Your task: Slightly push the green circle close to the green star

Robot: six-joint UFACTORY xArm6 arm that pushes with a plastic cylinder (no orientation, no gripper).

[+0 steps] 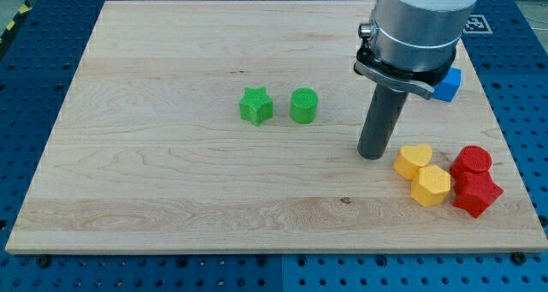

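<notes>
The green circle [304, 105] stands on the wooden board just right of the green star [255, 105], with a small gap between them. My tip [372, 154] rests on the board to the lower right of the green circle, well apart from it, and just left of the yellow blocks. The rod rises from there to the arm's grey body at the view's top right.
A yellow heart [413, 160] and a yellow hexagon [431, 186] lie right of my tip. A red circle [473, 162] and a red star [476, 193] lie beside them near the board's right edge. A blue block [448, 84] sits partly behind the arm.
</notes>
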